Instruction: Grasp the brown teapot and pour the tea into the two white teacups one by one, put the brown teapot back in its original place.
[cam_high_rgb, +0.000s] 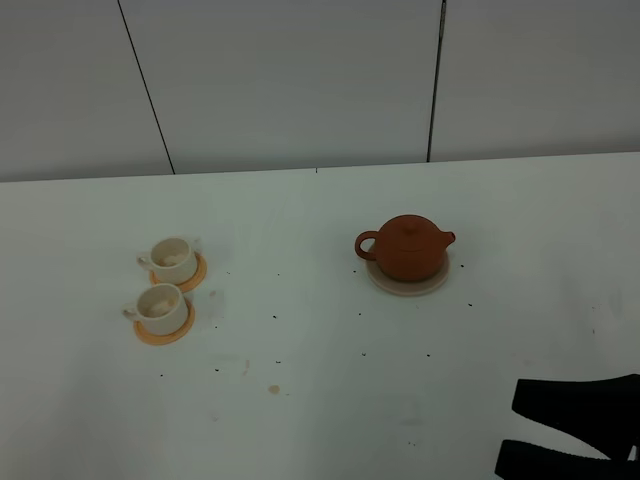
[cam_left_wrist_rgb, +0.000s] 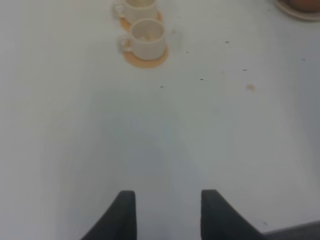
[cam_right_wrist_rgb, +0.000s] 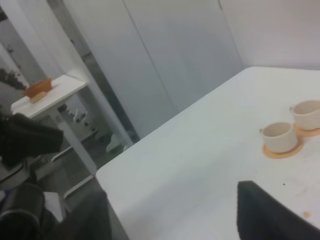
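Right gripper (cam_high_rgb: 510, 428) is spread wide and empty; free tabletop (cam_high_rgb: 330, 400) reaches the brown teapot (cam_high_rgb: 405, 248), its spout pointing away from the teacups (cam_high_rgb: 172, 258).

White table (cam_high_rgb: 330, 420), dark specks all over.
Orange saucer (cam_high_rgb: 165, 338) and second saucer (cam_high_rgb: 197, 276) at 9 o'clock; tan coaster (cam_high_rgb: 408, 289) at 2; brown stain (cam_high_rgb: 274, 389) at 7.
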